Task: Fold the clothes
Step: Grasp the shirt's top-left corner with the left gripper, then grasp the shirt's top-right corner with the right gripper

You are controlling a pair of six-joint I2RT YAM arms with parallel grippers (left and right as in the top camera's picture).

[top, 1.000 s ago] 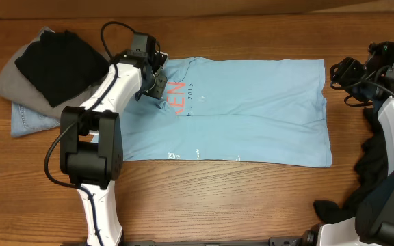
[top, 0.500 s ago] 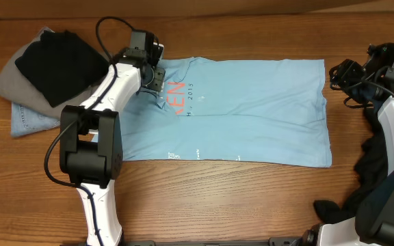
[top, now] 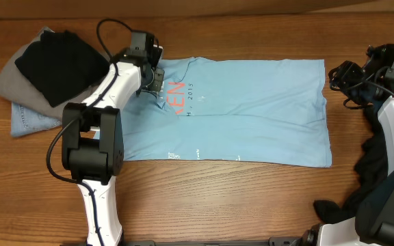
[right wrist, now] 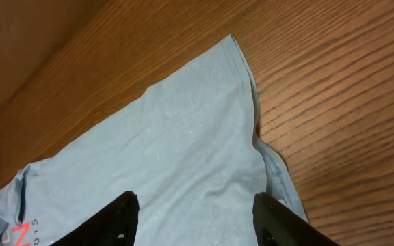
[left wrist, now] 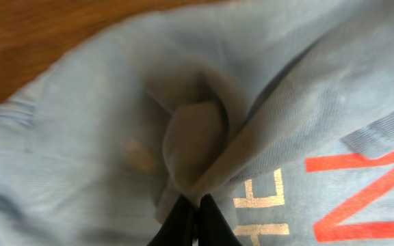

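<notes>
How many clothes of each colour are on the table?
Light blue: 1, the T-shirt
Black: 2, the black garment on the pile and the black garment at the right edge
Grey: 1, the grey garment
Pale denim blue: 1, the denim-blue garment
Total: 5

Light blue T-shirt [top: 252, 109] being shown on a brown, wood-grained tabletop [top: 238, 198]
Orange-red and white lettering [top: 176, 96] is being displayed on it; plain black, grey and pale denim-blue garments [top: 46, 78] are being seen too.
</notes>
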